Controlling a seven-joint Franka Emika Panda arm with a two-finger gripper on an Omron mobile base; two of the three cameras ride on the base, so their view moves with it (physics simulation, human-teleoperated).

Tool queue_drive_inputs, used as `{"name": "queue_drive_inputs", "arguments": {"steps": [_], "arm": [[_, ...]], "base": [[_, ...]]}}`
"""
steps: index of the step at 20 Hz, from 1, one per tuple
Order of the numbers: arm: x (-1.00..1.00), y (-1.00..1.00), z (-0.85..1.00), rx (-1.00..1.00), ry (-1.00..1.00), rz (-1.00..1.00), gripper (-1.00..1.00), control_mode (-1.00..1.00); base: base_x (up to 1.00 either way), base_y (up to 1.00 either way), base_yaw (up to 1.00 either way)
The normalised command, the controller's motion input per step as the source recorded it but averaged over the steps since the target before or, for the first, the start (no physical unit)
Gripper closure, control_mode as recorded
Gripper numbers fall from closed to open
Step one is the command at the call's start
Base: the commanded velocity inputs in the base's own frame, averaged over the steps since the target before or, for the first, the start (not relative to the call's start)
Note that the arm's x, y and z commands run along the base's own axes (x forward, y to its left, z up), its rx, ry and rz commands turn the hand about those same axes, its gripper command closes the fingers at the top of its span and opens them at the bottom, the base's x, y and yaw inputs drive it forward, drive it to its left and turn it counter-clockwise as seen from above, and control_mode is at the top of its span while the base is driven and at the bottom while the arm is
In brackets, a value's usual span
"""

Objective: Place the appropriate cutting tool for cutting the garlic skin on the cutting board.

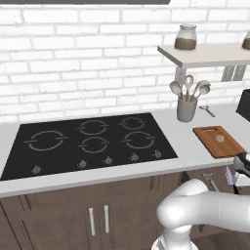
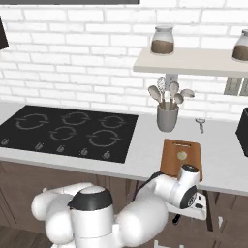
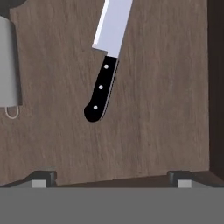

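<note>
Left base view: cutting board (image 1: 219, 141) flat on the white counter (image 1: 185, 141) right of the black cooktop (image 1: 90, 141), slot handle toward the wall, garlic (image 1: 219, 138) resting near its middle. Behind the board, grey utensil holder (image 1: 186, 108) packed with silver spoons (image 1: 189, 88), one loose peeler (image 1: 207, 111) lying beside it. Above, shelf (image 1: 205, 54) carrying a jar (image 1: 185, 38). White arm reaching down low past the counter's front edge at the right.

Right base view: same board (image 2: 180, 157) with the garlic (image 2: 182, 155) on it, utensil holder (image 2: 167, 117) behind, loose peeler (image 2: 201, 124) to the right. Arm's wrist in front of the board's near edge, hand dropped below counter level into what looks like an open drawer (image 2: 208, 213).

Hand view: knife (image 3: 107, 61) lying on the brown wood-grain drawer floor (image 3: 166, 100), black three-rivet handle nearer, silver blade running off the top edge. Grey utensil (image 3: 8, 65) at the left edge, well apart from the knife. Dark drawer wall along the right. Gripper (image 3: 112, 179) with jaws spread fully wide, holding nothing, tips clear of the handle; nothing between them and the knife.
</note>
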Motion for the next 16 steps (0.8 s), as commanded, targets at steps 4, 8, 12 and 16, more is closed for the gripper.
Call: {"name": "queue_drive_inputs", "arguments": {"steps": [4,8,12,16], "arm": [[-0.02,0.00,-0.23,0.00,0.00,0.00,-1.00,-1.00],[-0.11,0.00,-0.29,0.00,0.01,0.01,-1.00,-1.00],[-0.25,0.00,-0.22,0.00,0.00,0.02,-1.00,-1.00],[-0.20,0.00,-0.03,0.00,0.01,0.02,-1.00,-1.00]], "base": [[0.00,0.00,0.00],[0.00,0.00,0.00],[0.00,0.00,0.00],[0.00,0.00,0.00]]}}
